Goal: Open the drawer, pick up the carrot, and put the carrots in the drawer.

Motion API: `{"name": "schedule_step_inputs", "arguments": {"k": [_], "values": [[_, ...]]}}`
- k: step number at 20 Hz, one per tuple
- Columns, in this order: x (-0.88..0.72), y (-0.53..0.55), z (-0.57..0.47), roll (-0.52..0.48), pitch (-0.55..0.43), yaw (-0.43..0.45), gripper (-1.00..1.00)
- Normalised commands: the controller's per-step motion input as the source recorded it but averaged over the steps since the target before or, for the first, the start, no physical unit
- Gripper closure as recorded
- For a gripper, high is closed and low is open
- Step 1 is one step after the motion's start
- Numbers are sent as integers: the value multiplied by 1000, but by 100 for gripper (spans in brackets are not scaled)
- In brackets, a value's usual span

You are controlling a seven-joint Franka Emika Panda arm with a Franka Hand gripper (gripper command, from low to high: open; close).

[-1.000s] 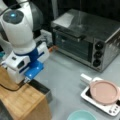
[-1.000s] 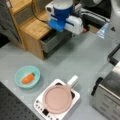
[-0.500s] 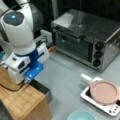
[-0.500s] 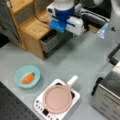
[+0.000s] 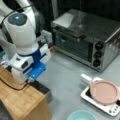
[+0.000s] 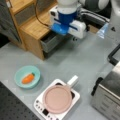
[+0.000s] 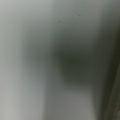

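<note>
While low over one part-open drawer (image 6: 51, 42), gripper (image 6: 65, 31) state untold — one carrot (image 6: 27, 78) lying in one bowl (image 6: 18, 72).

Between the two front views there are one carrot (image 6: 28, 78) in one teal bowl (image 6: 18, 75), one partly open drawer (image 6: 51, 42) in one wooden cabinet (image 6: 32, 28), one toaster oven (image 5: 85, 37), one pink pan (image 6: 57, 99) on one white cooker (image 6: 40, 107), and one gripper (image 6: 65, 30).
</note>
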Motion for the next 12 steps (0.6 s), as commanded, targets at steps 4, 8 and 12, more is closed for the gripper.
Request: {"name": "schedule_step_inputs", "arguments": {"k": [4, 8, 12], "values": [[-250, 345, -474, -101, -103, -49, -100], [-267, 408, -483, -92, -114, -67, -100], [-225, 438, -383, -89, -143, -80, -100]]}}
